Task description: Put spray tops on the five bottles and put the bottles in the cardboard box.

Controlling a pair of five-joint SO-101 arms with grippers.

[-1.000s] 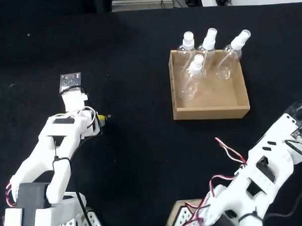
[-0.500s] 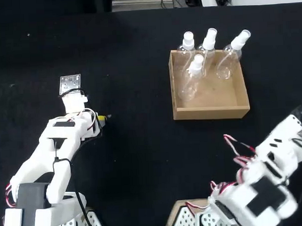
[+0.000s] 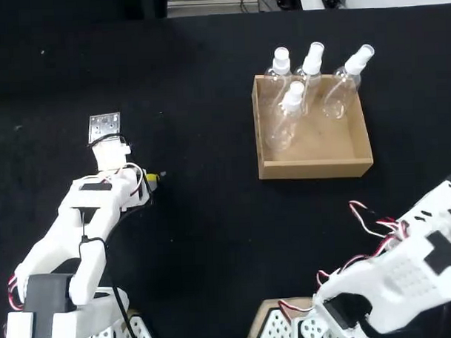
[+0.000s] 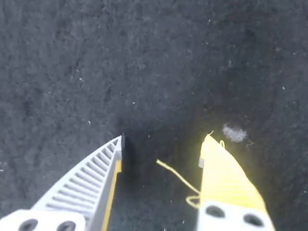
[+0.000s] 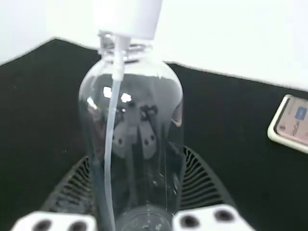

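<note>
The right pincer (image 5: 139, 161) is clenched on a clear bottle (image 5: 137, 120), its ribbed black fingers (image 5: 202, 180) pressing the lower body from both sides. The bottle stands upright in the grip with a white spray top (image 5: 127, 14) seated on its neck and the dip tube running down inside. The right arm (image 3: 407, 274) sits at the near right corner of the black counter (image 3: 212, 214), well apart from the cardboard box (image 3: 314, 168). Four capped bottles (image 3: 287, 122) lean inside the box, three with their tops past its far wall. The left pincer (image 4: 163, 139) is released, resting on bare counter cloth, a yellow thread (image 4: 178, 178) trailing from its yellow finger
</note>
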